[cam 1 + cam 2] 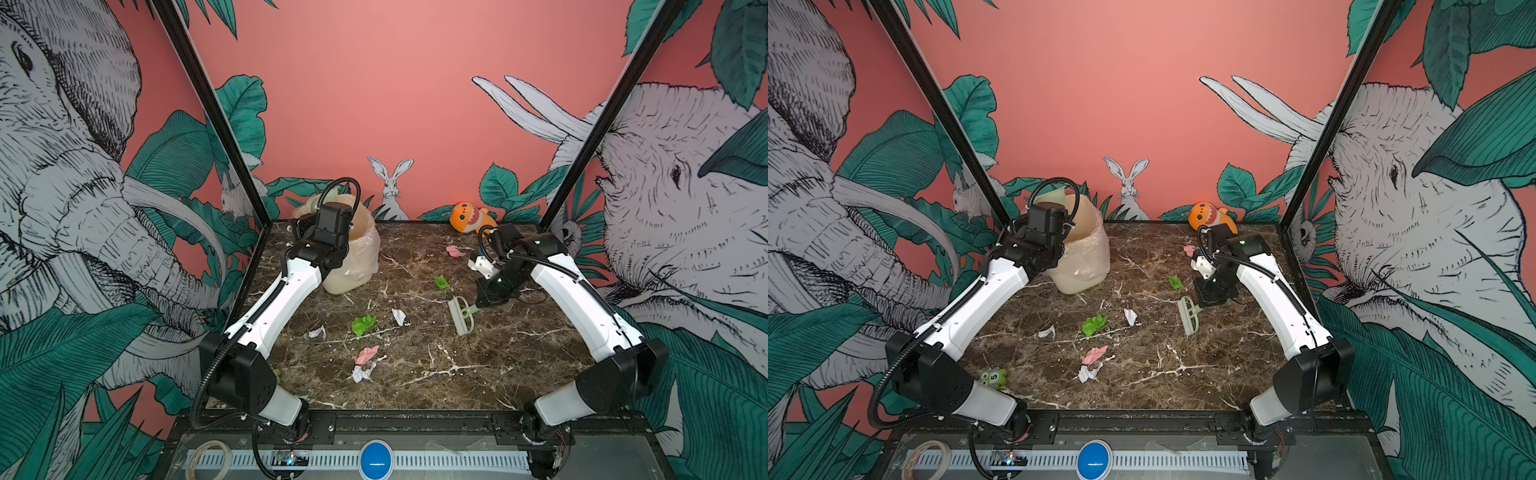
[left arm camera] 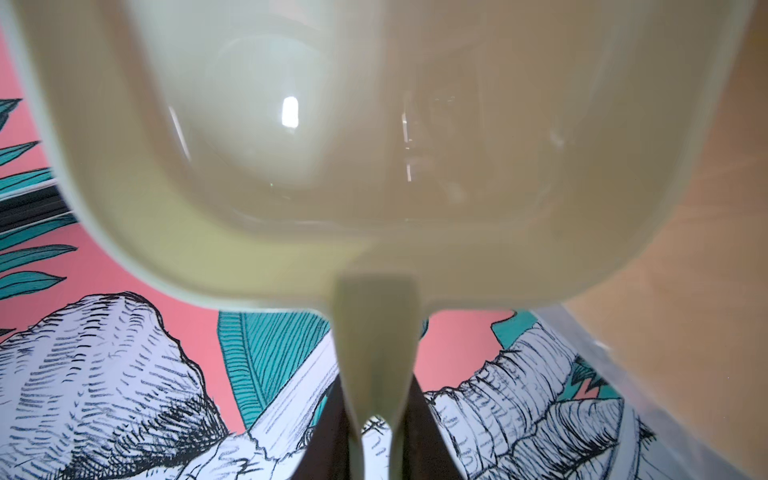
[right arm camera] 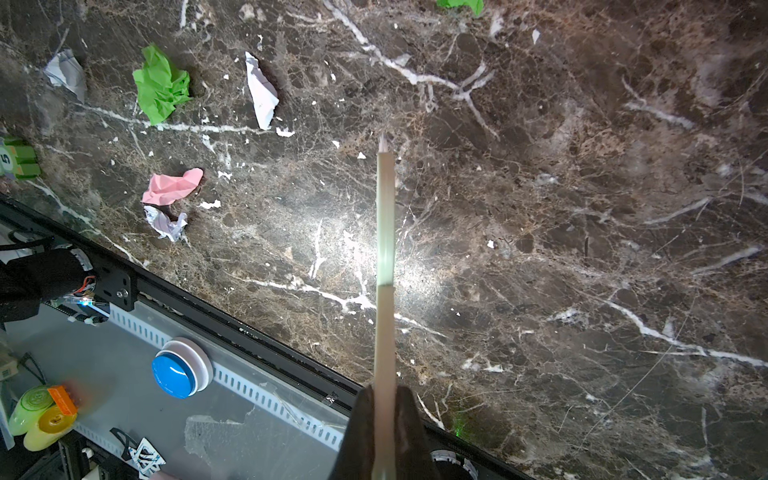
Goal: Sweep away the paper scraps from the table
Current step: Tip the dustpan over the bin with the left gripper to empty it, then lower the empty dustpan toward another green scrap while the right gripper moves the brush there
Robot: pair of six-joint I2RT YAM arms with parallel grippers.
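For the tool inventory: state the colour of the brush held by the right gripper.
Pale green; the brush shows best in a top view.

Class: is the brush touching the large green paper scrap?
Apart. In a top view, bare table and a white scrap lie between the brush and the large green scrap.

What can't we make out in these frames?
Bin contents: both top views, left arm covers the mouth.
Dustpan inside: left wrist view, too close and blurred.
Left fingers: hidden behind the wrist in both top views; only dark edges beside the handle in left wrist view.
Green numbered block: small, partly behind the arm in both top views; cut by the edge in right wrist view.
Brush bristles: right wrist view, edge-on.
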